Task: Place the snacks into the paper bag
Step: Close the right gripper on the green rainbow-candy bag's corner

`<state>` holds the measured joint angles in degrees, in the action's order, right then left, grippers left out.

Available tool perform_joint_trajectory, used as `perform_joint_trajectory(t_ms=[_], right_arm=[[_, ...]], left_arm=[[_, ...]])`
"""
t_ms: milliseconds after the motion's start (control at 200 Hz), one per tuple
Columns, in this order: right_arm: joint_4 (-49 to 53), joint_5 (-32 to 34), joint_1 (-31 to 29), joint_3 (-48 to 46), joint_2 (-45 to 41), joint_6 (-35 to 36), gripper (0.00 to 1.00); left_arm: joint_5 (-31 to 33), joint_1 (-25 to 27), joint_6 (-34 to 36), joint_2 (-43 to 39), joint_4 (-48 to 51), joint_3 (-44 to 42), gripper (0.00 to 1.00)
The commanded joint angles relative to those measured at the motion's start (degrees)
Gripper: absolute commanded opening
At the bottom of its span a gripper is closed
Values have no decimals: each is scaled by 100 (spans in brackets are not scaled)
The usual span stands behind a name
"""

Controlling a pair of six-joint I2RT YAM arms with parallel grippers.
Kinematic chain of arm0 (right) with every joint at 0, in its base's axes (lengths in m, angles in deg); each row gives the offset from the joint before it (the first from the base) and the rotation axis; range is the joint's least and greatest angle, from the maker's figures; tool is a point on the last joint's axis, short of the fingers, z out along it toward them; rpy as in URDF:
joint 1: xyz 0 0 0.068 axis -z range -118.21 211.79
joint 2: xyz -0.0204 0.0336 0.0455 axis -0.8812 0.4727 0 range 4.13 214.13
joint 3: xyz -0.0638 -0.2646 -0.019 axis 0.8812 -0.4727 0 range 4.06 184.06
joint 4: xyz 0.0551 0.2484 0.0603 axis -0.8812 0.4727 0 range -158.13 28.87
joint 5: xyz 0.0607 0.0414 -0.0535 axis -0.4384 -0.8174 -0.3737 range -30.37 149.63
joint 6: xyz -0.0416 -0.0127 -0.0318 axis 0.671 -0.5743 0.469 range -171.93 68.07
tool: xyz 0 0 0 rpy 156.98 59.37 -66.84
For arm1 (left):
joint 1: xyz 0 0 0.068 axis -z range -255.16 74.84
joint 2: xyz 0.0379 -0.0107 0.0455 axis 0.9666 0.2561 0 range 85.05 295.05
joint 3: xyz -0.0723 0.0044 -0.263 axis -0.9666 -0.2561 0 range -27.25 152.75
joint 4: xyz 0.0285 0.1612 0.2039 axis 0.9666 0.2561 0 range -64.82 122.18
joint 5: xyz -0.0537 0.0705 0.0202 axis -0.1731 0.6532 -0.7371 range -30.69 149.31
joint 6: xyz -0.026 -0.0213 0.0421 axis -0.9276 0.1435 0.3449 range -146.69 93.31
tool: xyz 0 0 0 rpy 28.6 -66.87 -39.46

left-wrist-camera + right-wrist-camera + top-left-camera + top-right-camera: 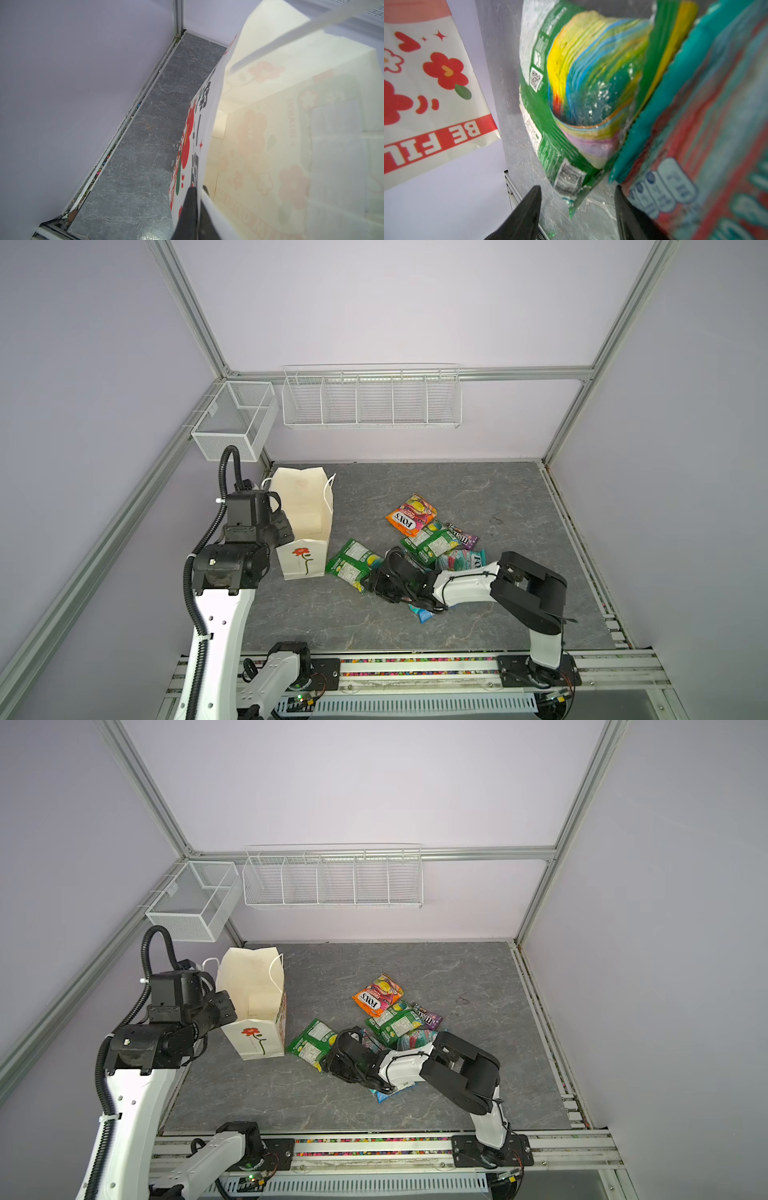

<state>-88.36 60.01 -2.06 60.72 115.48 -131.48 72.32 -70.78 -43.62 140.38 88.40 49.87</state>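
Observation:
The white paper bag point(302, 563) point(254, 1042) stands open at the table's left, and it also shows in the right wrist view point(436, 83). My left gripper point(286, 531) point(197, 192) is shut on the bag's near rim point(207, 145), one finger on each side of the wall. The snacks lie mid-table. They are an orange FOX'S packet point(411, 516), a green packet point(430, 543), a purple one point(463, 537), a teal one point(463, 560) and a blue wrapper point(424, 614). Another green packet point(353, 564) point(571, 93) lies nearest the bag. My right gripper point(372, 583) point(577, 188) is low over the table with its jaws apart. That packet's corner lies between them, and a teal packet point(695, 124) is beside one finger.
A white wire basket point(372, 400) hangs on the back wall and a white mesh box point(235, 418) on the left frame. Aluminium rails point(415, 668) run along the front edge, where both arm bases sit.

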Motion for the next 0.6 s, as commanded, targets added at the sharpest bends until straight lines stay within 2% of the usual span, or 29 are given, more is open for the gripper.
perform_joint_trajectory(t_ms=[0,450,595], right_arm=[[2,280,6,-96,150,-306,55],[269,453,244,157,159,125,33],[251,371,304,342,274,295,31]], left_arm=[[-37,-49,-67,-83,191,-28,0],[-56,-46,-78,-86,191,-57,0],[-60,-51,-74,-92,213,-49,0]])
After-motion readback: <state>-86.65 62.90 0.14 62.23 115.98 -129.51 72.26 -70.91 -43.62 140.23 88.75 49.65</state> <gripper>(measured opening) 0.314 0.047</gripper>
